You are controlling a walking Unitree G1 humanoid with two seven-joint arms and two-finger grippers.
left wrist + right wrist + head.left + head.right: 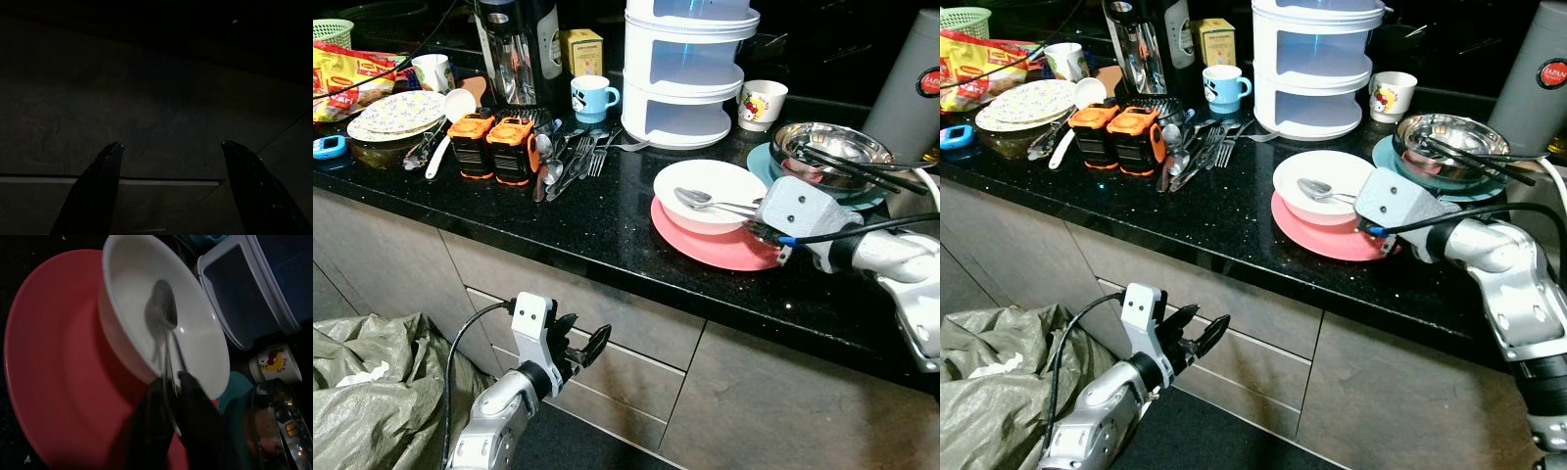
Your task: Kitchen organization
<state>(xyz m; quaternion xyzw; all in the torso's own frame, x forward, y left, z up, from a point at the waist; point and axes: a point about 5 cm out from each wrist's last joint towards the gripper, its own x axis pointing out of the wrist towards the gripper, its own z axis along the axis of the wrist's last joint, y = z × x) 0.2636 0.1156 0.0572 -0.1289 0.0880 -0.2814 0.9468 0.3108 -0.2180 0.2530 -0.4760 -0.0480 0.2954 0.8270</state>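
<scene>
Black speckled countertop [607,220], grey drawer fronts below. Landmark: white bowl [710,196], set on a pink plate [705,245].
- Spoon [164,313]: lies in the bowl, handle over the rim.
- Right gripper [172,382]: at the bowl's rim, fingers pinched on the spoon handle.
- White tiered container [690,69]: behind the bowl.
- Steel bowl [832,152]: beside the white bowl, on a teal plate.
- Loose cutlery [568,162]: well apart from the bowl.
- Left gripper [582,348]: below counter level before the drawers, fingers spread, holding nothing.

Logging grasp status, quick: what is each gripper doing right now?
Left gripper: open, holding nothing, low by the drawers.
Right gripper: shut on the spoon handle in the white bowl.
</scene>
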